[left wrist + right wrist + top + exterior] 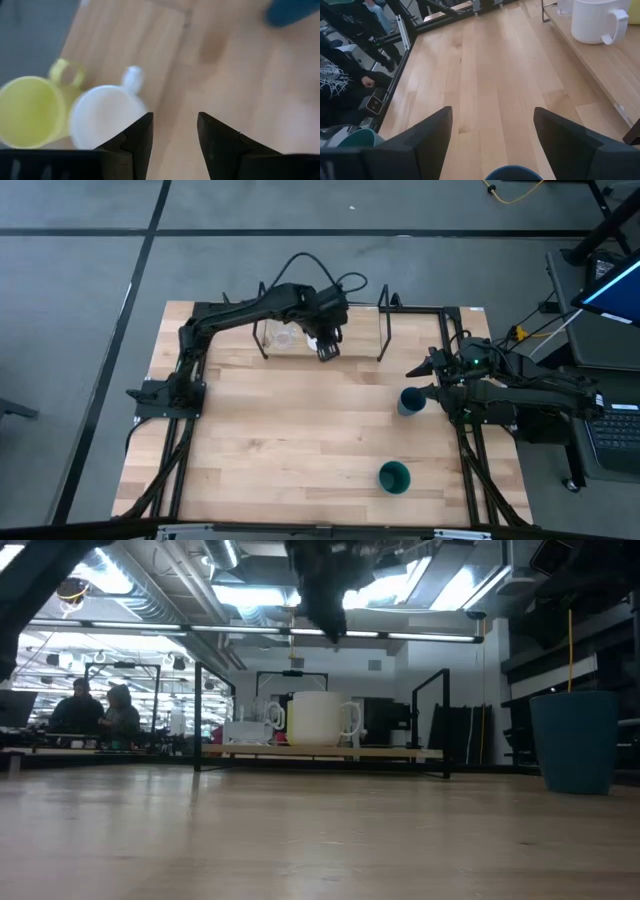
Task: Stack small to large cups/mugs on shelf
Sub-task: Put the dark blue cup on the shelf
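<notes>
On the shelf (320, 751) at the table's far edge stand a white mug (102, 120) and a yellow mug (30, 110) side by side, with a clear glass cup (283, 337) further left. My left gripper (175, 135) hangs open above the shelf, just right of the white mug, touching nothing. A dark blue cup (411, 401) stands on the table at the right, and a dark green cup (394, 476) stands nearer the front edge. My right gripper (492, 140) waits open at the right, above the blue cup.
Black wire frames (383, 330) rise at both ends of the shelf. The wooden tabletop (300, 430) lies bare in the middle. People sit at desks beyond the table (100, 710); a person's arm shows past the table's edge (350, 75).
</notes>
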Motion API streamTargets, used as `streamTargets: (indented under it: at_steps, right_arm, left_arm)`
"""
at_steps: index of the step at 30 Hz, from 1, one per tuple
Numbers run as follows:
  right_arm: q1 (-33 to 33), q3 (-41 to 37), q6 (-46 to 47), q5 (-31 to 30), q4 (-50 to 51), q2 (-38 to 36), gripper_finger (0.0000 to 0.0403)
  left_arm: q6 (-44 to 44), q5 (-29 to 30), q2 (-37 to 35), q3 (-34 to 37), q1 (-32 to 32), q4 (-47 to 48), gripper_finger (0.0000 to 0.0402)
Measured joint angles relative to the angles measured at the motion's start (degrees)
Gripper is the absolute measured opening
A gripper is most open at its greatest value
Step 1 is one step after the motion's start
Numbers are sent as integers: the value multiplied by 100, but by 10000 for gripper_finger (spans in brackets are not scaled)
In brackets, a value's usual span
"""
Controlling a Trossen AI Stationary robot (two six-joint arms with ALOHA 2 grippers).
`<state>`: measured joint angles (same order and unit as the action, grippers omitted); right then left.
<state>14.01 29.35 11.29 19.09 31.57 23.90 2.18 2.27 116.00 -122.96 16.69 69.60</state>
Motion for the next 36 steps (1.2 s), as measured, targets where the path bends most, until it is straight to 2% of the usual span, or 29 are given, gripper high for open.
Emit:
streamTargets:
  at_steps: [8,17,20,23,28,36]
  right_arm:
    - [1,1,0,0,0,0,282]
    - [1,0,17,-2,-1,-1,282]
    - [-1,1,38,-2,-51,0,282]
    - [-1,1,44,-1,-49,0,282]
    - [-1,0,583,144,-66,0,282]
    - [-1,0,181,209,-269,18,282]
  left_arm:
    - [872,-24,-275,-1,-895,-395,148]
    - [1242,34,-84,133,-1950,-650,144]
    - [1279,259,-83,253,-2299,-713,144]
    - [1481,654,-81,526,-2574,-824,144]
    - [2217,900,-78,1100,-2938,-1296,144]
    - [2513,1374,-78,2403,-3491,-2970,144]
